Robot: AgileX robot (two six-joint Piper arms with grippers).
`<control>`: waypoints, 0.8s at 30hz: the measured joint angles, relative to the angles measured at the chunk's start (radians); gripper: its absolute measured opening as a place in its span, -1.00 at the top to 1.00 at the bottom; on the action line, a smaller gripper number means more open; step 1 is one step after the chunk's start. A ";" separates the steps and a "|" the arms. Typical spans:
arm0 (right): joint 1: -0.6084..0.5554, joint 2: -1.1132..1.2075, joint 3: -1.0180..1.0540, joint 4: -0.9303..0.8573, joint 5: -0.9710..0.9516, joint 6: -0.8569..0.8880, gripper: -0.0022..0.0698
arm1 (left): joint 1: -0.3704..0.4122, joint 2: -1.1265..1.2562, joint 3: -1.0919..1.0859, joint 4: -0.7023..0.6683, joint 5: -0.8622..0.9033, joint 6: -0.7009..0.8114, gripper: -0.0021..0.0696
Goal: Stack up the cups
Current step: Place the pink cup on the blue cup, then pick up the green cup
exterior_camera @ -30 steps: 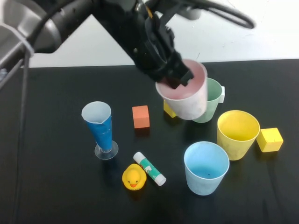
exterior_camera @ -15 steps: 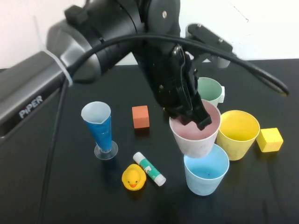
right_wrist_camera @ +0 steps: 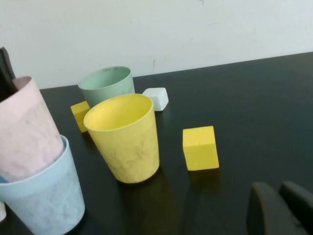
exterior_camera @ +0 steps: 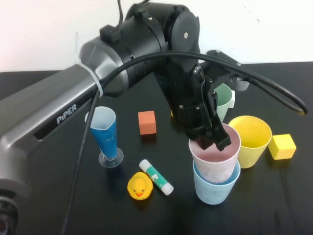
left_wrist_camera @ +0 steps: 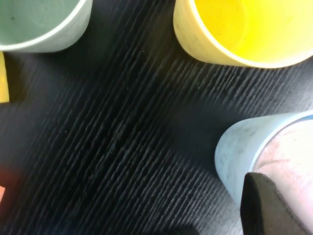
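As left gripper [exterior_camera: 213,138] stays clamped on pink cup [exterior_camera: 216,157] rim, cup sits nested, tilted, in light blue cup [exterior_camera: 213,187]; yellow cup [exterior_camera: 250,138] at 2 o'clock; right gripper [right_wrist_camera: 279,208] parked at table edge, fingers together.

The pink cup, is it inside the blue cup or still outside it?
Inside. The pink cup sits partly nested in the blue cup, tilted, with the left gripper shut on its rim. The right gripper is shut, off to the side.

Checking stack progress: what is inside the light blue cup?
The pink cup, tilted, gripped at its rim by the left pincer, sits in the light blue cup. Its lower part and the blue cup's bottom are hidden.
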 joint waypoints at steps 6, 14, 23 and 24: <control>0.000 0.000 0.000 0.002 0.000 0.000 0.83 | 0.000 0.009 0.000 0.002 -0.002 0.002 0.57; 0.000 0.003 -0.042 0.009 0.062 -0.017 0.82 | 0.000 0.009 0.000 0.009 -0.002 0.002 0.19; 0.000 0.264 -0.258 0.009 0.237 -0.193 0.84 | 0.000 -0.138 -0.002 0.089 -0.062 0.001 0.90; 0.000 0.305 -0.306 0.007 0.263 -0.223 0.86 | 0.000 -0.165 -0.002 0.094 -0.066 0.001 0.91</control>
